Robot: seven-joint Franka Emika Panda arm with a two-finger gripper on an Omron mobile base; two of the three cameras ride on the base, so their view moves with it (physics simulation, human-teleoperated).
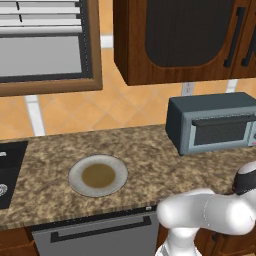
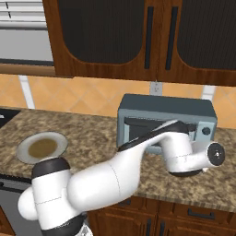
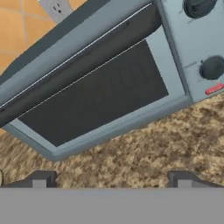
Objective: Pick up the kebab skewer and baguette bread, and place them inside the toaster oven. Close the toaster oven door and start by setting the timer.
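Right now the toaster oven [image 3: 100,78] sits straight ahead of me on the far right of the desk [image 1: 150,155], against the tiled wall, and the toaster oven door [image 3: 94,94] looks shut, its dark bar handle [image 3: 74,70] running along the top of the glass. Two dark knobs [image 3: 212,67] and a small red switch [image 3: 214,89] sit on the panel right of the door. My fingers [image 3: 111,180] are released, spread wide and grasping nothing, hovering low over the desk just in front of the door.

I judge the door closed and the timer knob the likely next target. The risk is in my aim: the knobs lie off to one side of where I point, and my spread fingers could slip past the knob, or bump the door handle or press the red switch instead.

I cannot see through the dark glass, so I cannot tell whether the kebab skewer and the baguette bread are inside. To the left, well apart from the oven, a grey plate [image 1: 98,175] shows only a brownish centre, with no food on it.
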